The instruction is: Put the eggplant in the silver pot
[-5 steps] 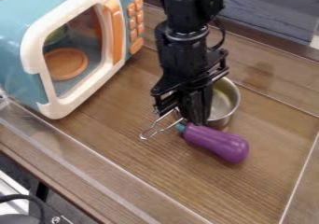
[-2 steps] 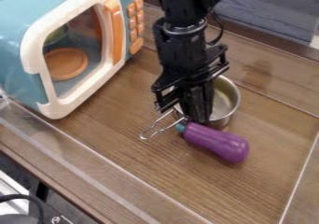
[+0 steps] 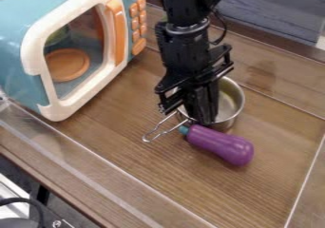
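Eggplant (image 3: pixel 223 146) lies on the surface (image 3: pixel 140 161), on the near side of the tool (image 3: pixel 204 121), body offset to the right. Going left to right: toy microwave (image 3: pixel 76 51) at far left, door side facing the work area. Then the pot's wire handle (image 3: pixel 160 128), sticking out left with its loop low, close to the eggplant's stem cap (image 3: pixel 185 130). Next the tool, pointing down at the near-left side of the silver pot (image 3: pixel 234 103), fingers together. Can't tell whether the tips touch the pot; I see nothing clearly clamped in them. Pot sits just right of the tool, partly hidden behind it. Eggplant is outside it, on the near side.

Long axis runs diagonally: stem to the left and slightly far, fat end to the right and near. My read: the tool needs to clear the pot, open, come nearer and a bit right, then straddle the body across that diagonal. Gripping at the stem looks risky, since the handle could get caught too. Fat end is smooth and may roll.
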Controlling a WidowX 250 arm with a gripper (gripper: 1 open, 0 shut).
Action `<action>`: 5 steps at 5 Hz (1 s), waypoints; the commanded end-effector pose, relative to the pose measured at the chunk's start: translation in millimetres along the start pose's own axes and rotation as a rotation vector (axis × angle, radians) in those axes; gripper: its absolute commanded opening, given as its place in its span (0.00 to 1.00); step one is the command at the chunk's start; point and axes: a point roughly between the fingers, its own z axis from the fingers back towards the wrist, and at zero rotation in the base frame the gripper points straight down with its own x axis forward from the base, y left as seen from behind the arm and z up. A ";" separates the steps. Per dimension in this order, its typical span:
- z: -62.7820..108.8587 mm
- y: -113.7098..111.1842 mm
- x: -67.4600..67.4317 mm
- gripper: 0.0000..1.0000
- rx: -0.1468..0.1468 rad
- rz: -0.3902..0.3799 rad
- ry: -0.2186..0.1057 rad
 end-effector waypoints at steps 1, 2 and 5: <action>9.6 -5.8 1.6 0.00 -0.040 0.008 0.004; 11.0 -5.1 1.1 0.00 -0.044 0.014 0.014; -8.4 -2.2 -8.6 0.00 -0.032 0.097 0.019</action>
